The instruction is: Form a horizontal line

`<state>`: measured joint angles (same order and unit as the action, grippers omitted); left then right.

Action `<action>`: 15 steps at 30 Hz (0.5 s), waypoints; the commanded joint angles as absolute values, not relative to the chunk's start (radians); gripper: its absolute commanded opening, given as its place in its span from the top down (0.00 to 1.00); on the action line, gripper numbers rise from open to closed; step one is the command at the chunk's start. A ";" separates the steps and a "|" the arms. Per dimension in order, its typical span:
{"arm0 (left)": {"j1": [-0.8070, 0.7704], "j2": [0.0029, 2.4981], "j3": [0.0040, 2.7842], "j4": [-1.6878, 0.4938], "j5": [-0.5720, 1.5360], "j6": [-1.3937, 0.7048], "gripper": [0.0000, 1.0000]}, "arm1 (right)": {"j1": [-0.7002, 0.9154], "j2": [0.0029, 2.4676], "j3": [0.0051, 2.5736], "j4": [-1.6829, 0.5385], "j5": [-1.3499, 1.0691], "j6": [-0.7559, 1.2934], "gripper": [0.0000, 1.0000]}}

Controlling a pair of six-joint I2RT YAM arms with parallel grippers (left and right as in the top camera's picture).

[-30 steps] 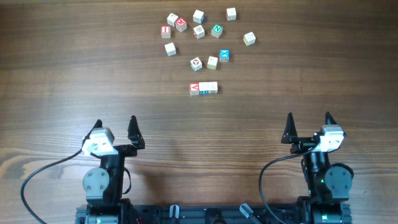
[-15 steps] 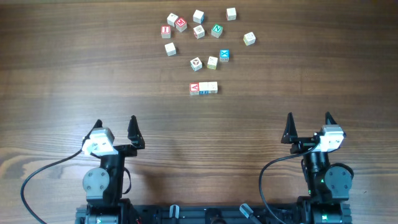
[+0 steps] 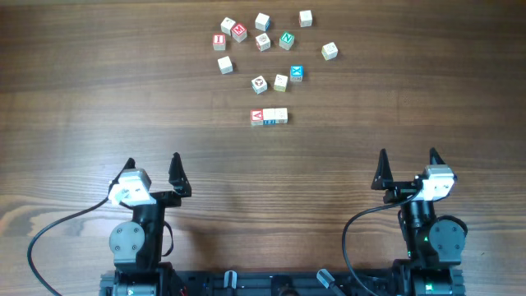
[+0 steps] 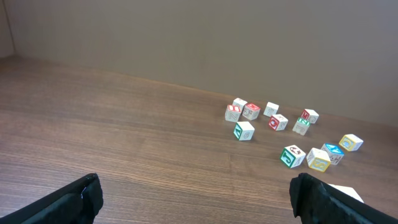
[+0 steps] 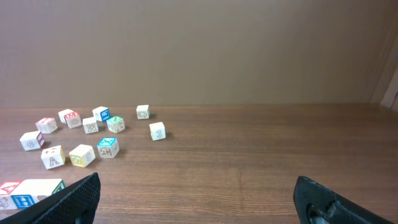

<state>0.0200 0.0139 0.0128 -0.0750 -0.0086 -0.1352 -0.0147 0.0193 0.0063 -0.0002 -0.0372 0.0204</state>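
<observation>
Unchanged since a second ago: cubes and arms alike. On counter (image 3: 82,99): row of three cubes (image 3: 269,117), touching side by side, just below scattered spare cubes (image 3: 261,41); line apparently complete. Parked well back, likely to stay clear: left hand (image 3: 153,163), right hand (image 3: 408,156), fingers apart, empty.

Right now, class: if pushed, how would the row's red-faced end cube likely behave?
The red-faced cube looks wooden and flat-sided: probably stiff, sliding rather than rolling. Small, so likely light. It touches its neighbour, which a push might shift.
</observation>
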 commanded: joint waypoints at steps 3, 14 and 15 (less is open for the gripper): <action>0.027 0.005 0.006 -0.075 0.007 -0.115 0.00 | -0.016 0.004 0.005 0.001 -0.054 0.007 0.00; 0.027 0.005 0.006 -0.075 0.007 -0.115 0.00 | -0.016 0.004 0.005 0.001 -0.054 0.007 0.01; 0.027 0.005 0.006 -0.075 0.007 -0.115 0.00 | -0.016 0.004 0.005 0.001 -0.054 0.007 0.00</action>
<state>0.0200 0.0139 0.0124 -0.0746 -0.0086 -0.1352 -0.0147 0.0193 0.0063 -0.0002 -0.0376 0.0204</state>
